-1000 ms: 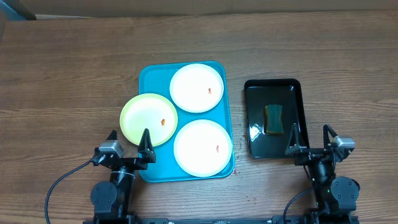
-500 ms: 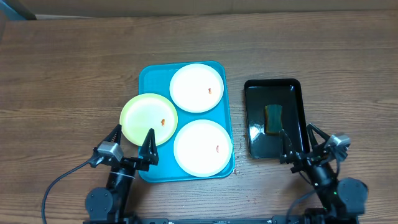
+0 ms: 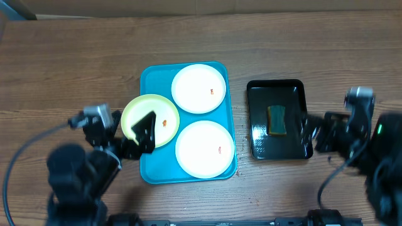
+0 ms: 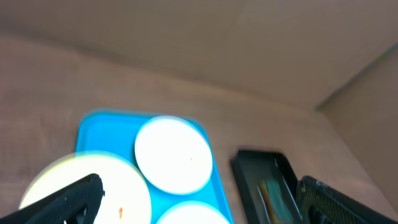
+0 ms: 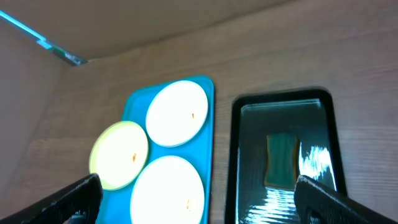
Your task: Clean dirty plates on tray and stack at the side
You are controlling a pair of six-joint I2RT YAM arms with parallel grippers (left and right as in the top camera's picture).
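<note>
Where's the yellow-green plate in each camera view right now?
Overhead: yellow-green plate left of centre, overlapping the left edge of the turquoise tray.
Left wrist: bottom left, blurred.
Right wrist: lower left.
Shared landmark: the turquoise tray, in all three views.

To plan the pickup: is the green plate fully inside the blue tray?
No, partly out: the green plate overhangs the blue tray's left rim.

Beside the left hand [image 3: 130,133] — the tray [image 3: 154,75], carrying three plates [image 3: 198,88]. Beside the right hand [image 3: 317,132], a smaller tray [image 3: 257,88] holds a sponge [image 3: 276,120].
</note>
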